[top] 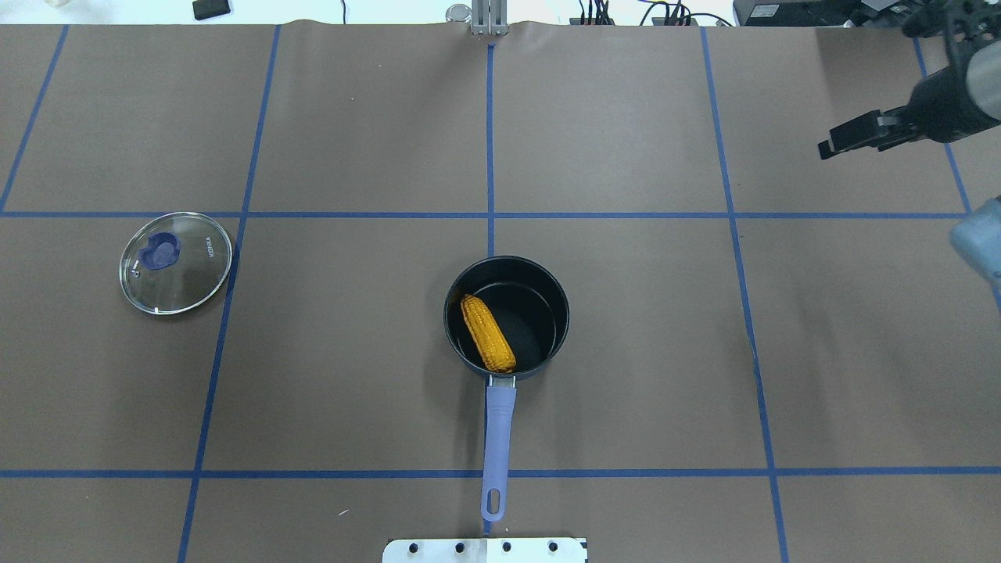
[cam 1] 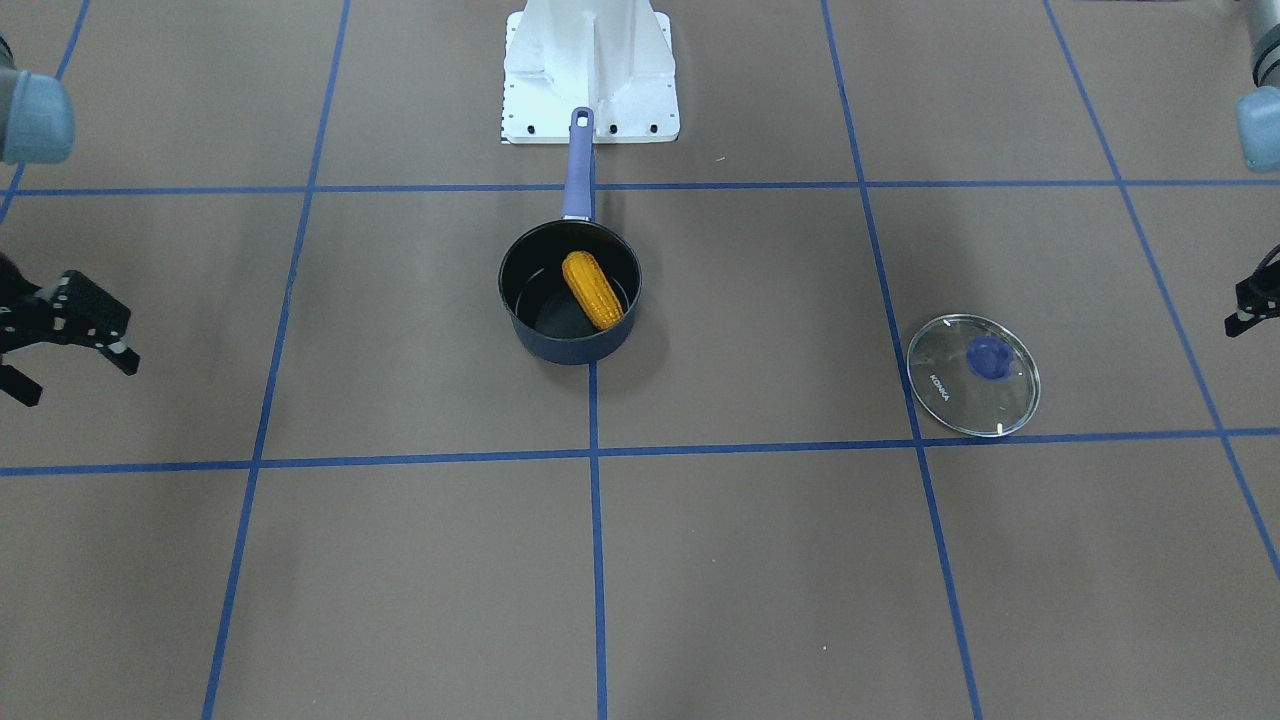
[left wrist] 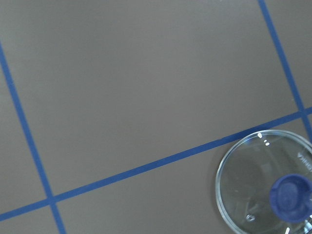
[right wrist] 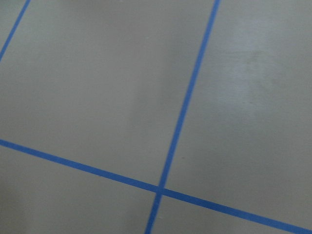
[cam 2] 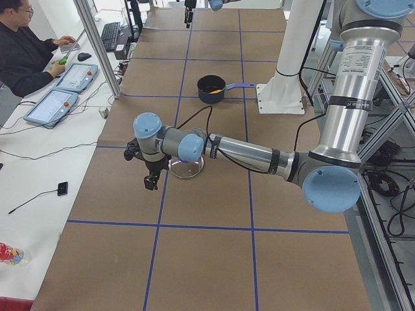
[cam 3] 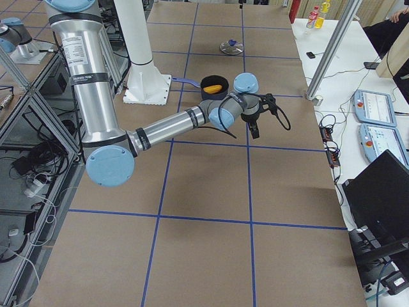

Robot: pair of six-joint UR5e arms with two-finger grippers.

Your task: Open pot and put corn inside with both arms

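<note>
Corn (top: pixel 487 332): one cob, yellow-orange, stubby, with rows of kernels.

Location: inside the pot (top: pixel 559 313). It lies slantwise along the wall on the robot's left side, one end toward the pot handle (top: pixel 499 438). Nothing is touching it.

Handling, as a judgement: you may reckon it light and stiff, likely a moulded replica. The kernel rows should offer some bite, though the round body may roll if nudged. Should you need to take hold, take it across the thick middle, jaws square to its length. The pot wall close beside it leaves little room on that side.

Pot: dark, open and upright on the tabletop (cam 1: pixel 750 550), its handle pointing at the robot base (top: pixel 485 550).

Lid (top: pixel 176 262): glass, blue knob uppermost, lying flat on the tabletop well apart from the pot, to the robot's left of it.

Right end effector (cam 1: pixel 80 380): spread wide and carrying nothing. It is well apart from the pot, to the robot's right of it, and so well apart from the corn.

Left end effector (cam 2: pixel 150 176): above the tabletop near the lid, on the side away from the pot, and well apart from the corn. It is spread wide.

Status, as a judgement: lid off and corn in, so both steps look done.
</note>
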